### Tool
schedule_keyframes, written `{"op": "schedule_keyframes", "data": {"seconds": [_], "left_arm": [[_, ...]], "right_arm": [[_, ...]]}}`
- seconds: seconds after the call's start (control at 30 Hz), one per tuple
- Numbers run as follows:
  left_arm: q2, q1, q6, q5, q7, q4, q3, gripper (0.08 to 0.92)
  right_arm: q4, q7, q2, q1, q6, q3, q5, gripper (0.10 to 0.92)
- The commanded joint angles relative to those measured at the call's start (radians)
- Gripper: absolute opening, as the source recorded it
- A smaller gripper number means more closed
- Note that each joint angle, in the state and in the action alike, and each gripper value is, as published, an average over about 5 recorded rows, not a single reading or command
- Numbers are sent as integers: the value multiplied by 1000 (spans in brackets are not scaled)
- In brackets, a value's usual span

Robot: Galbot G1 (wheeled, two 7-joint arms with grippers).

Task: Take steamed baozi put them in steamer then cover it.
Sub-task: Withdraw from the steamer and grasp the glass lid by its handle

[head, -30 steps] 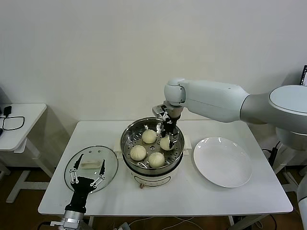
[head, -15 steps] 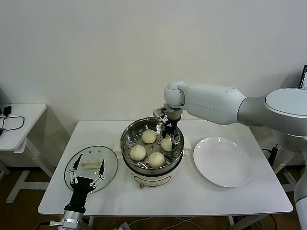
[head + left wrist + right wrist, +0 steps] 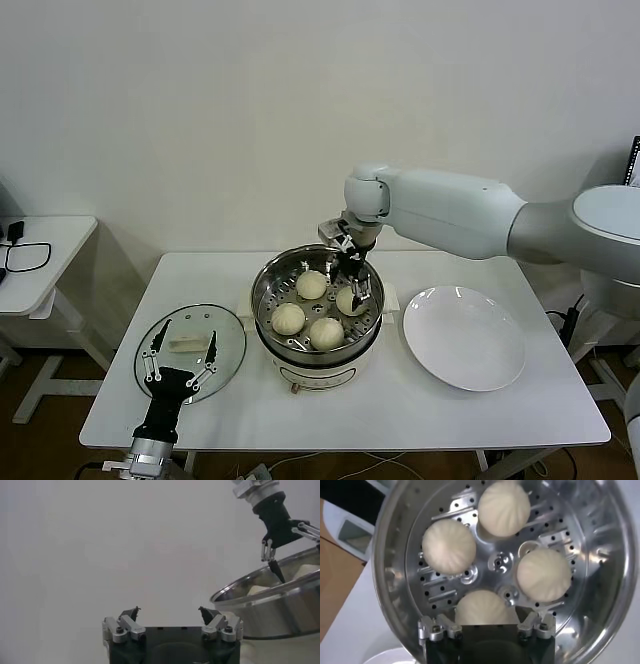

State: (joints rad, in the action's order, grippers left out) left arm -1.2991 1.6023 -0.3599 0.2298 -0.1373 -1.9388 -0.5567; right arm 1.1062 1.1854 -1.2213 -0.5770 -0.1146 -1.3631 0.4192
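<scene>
Nearest to me, my left gripper (image 3: 181,358) is held high at the front left edge of the white rectangular table (image 3: 420,415), its black fingers (image 3: 130,614) spread wide with nothing between them, poised over the near rim of the round clear glass cover with its metal rim and white rectangular handle (image 3: 190,350), which lies flat on the table to the left of the cooker. Past that, in the middle of the table, stands the round shiny stainless-steel steamer basket with a perforated floor (image 3: 270,285), seated on a white electric cooker base (image 3: 318,378). All four small round cream-white steamed baozi (image 3: 327,331) sit inside it on the perforated floor, spaced around the centre without touching each other. My right gripper (image 3: 354,283) reaches down into the far right part of the basket, just above the bun nearest that side (image 3: 481,611); its fingers (image 3: 436,628) are parted on either side of that bun and are not closed on it. To the right of the steamer, apart from it, lies a flat round white plate (image 3: 465,337). Farther off to the left is a small white side table (image 3: 45,255) with a black cable (image 3: 22,252) on it.
</scene>
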Motion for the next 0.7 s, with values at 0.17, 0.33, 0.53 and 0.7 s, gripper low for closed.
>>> {"op": "schedule_keyframes", "data": {"seconds": [0.17,0.33,0.53,0.7], "left_arm": [[3,-14,12,42,-20,1,4,823],[7,-31,45,109,-64,1,15,823],[18,-51,81,200,-108,8,15,823],[30,-73,80,258,-113,33,3,823]], "right_arm": [[315,-1006,364,149,271,268,170,823],[350,-1402,456,440,373,560,129,823],[376,-1552,492,882,446,1028,91,823],[374,-1551,425,1228,465,1395,37,823]]}}
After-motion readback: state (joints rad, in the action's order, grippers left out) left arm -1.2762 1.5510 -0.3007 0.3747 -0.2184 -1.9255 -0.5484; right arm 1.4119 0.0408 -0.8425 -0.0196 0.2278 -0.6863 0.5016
